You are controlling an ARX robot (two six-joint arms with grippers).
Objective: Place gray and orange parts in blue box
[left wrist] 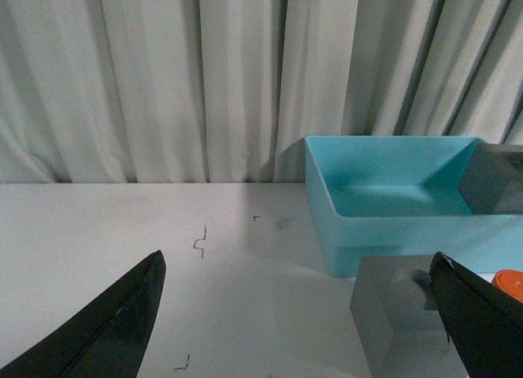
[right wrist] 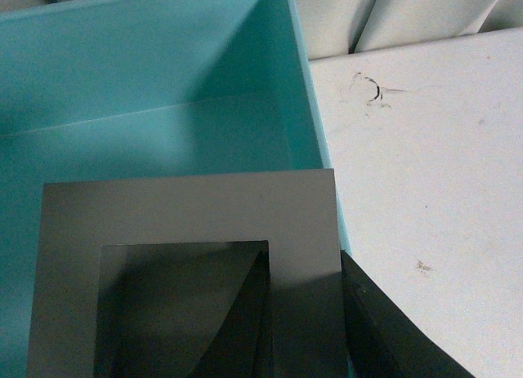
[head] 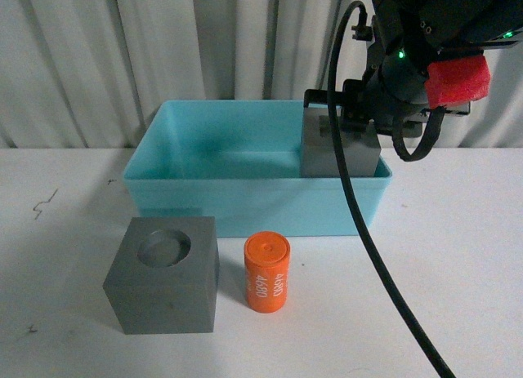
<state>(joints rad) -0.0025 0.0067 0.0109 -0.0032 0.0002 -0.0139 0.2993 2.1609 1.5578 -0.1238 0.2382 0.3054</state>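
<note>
My right gripper (head: 353, 117) is shut on the gray cube with the square recess (head: 359, 157) and holds it inside the right end of the blue box (head: 245, 194). In the right wrist view one finger (right wrist: 237, 321) is in the recess and the other is outside the cube's wall (right wrist: 188, 211), over the box (right wrist: 163, 68). The gray cube with the round recess (head: 163, 276) and the orange cylinder (head: 267, 272) stand on the table in front of the box. My left gripper (left wrist: 296, 268) is open and empty, well above the table, left of the round-recess cube (left wrist: 392, 313).
The white table (head: 458, 264) has small pen marks (left wrist: 200, 239). A pale curtain (head: 204, 43) hangs behind the box. The right arm's black cable (head: 364, 231) hangs down in front of the box's right end.
</note>
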